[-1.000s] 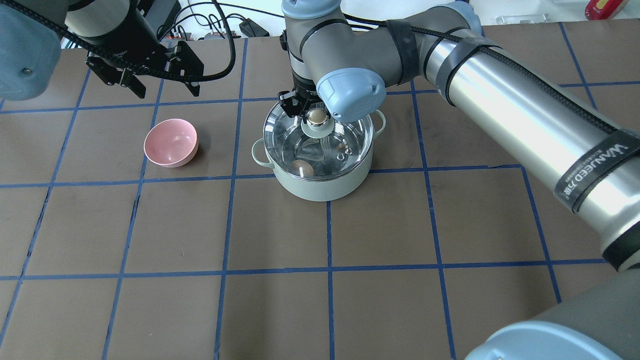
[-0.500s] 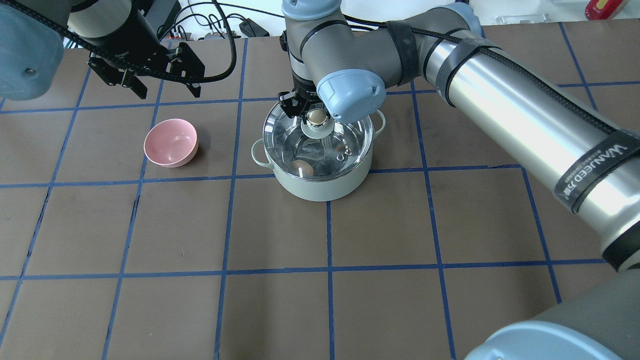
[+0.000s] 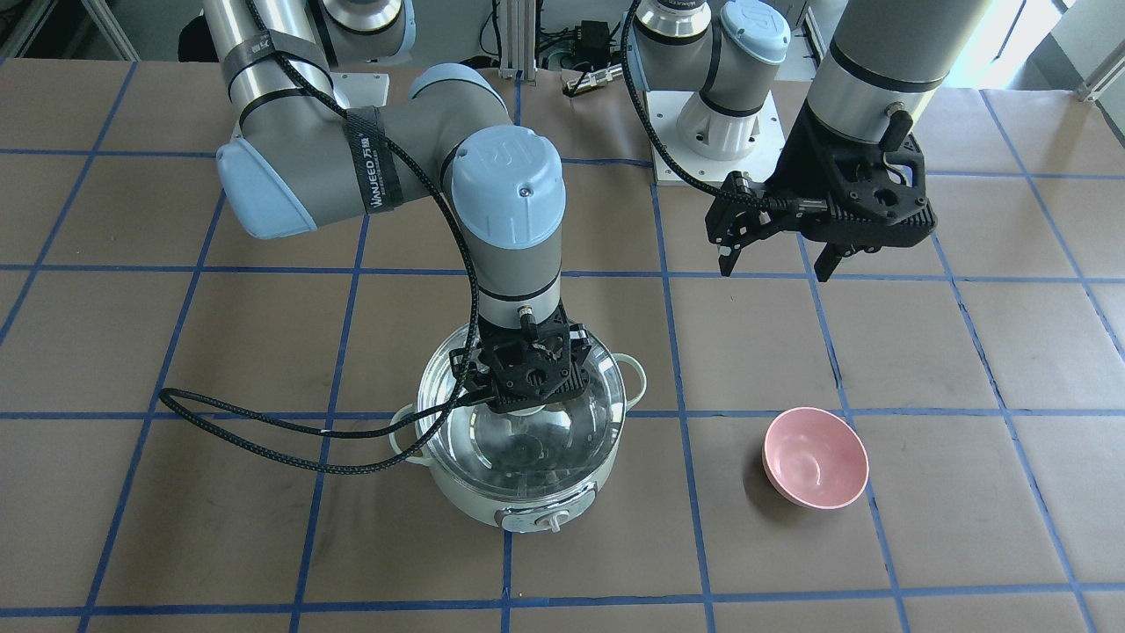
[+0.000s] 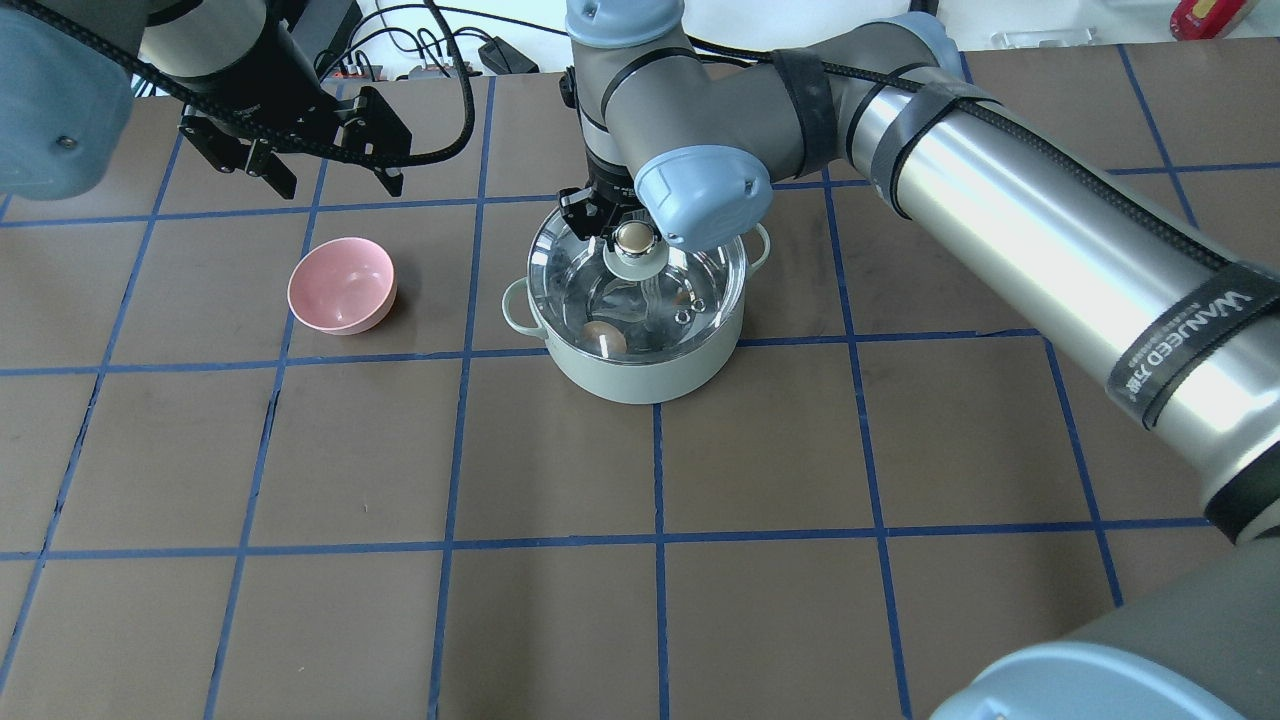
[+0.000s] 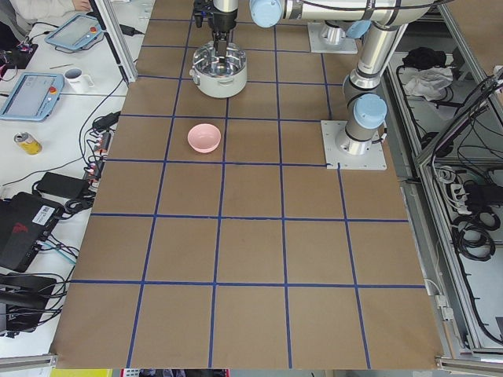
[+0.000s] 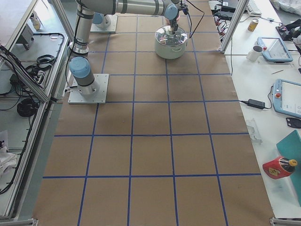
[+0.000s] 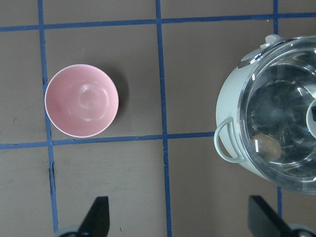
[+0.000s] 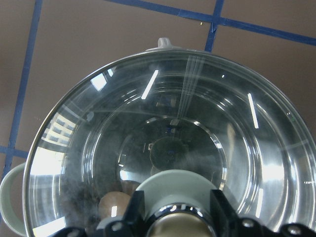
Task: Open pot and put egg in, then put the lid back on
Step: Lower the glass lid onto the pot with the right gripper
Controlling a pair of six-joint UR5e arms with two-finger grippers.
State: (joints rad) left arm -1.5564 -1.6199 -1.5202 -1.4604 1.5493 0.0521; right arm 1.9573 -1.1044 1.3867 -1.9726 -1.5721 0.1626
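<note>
Pot: stands at centre frame in the overhead view, a little above the middle, square on the table and upright.
Egg: already inside, lying on the steel floor against the near-left wall and seen through the glass. The "egg in" step looks done.
Lid: back over the pot, level and centred on the rim in both the overhead and front views. Glare on the glass hides the rim, so I cannot say whether it is fully seated or a hair above it.
Knob: on top of the lid, just above the pot's centre in the overhead view, with dark fingers on either side of it.
Right gripper: comes straight down from the top of the frame and is closed narrowly around the knob, so it is carrying or steadying the lid. In the wrist view its fingers press in at both sides of the neck.
Bowl: pink and empty, left of the pot and well apart from it.
Left gripper: in the upper left corner of the overhead view, raised above the table beyond the bowl, jaws spread wide with nothing between them.
Done: pot opened, egg in, lid brought back over.
Left: by my reading, only letting go of the knob and lifting the right arm clear.
</note>
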